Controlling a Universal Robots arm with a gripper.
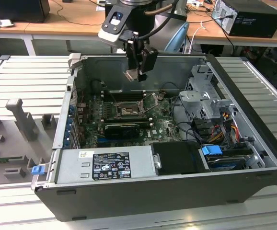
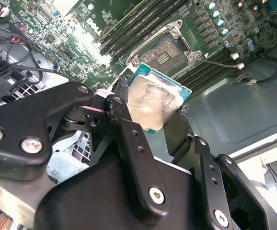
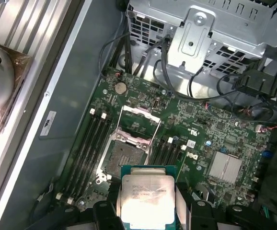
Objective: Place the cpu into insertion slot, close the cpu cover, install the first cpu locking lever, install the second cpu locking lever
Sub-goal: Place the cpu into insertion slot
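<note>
In the exterior view we see the insertion slot (image 1: 128,111) bare on the motherboard (image 1: 167,127), toward the far wall of the computer case (image 1: 177,72). Above it, clear of the board, our pincer (image 1: 137,73) is clamped on the cpu (image 1: 131,75), held between its fingers. Just beside the slot, the cpu cover (image 1: 150,101) stands raised.

Open dark computer case (image 1: 177,191) on ribbed metal table (image 1: 23,81). Inside: green motherboard (image 1: 165,127), labelled grey power supply (image 1: 105,165) along near wall, metal drive cage (image 1: 203,98) at the exterior view's right. Coin battery (image 3: 121,87) on board in first wrist view. Wooden table (image 1: 57,26) behind, black computer (image 1: 253,17) on it.
</note>
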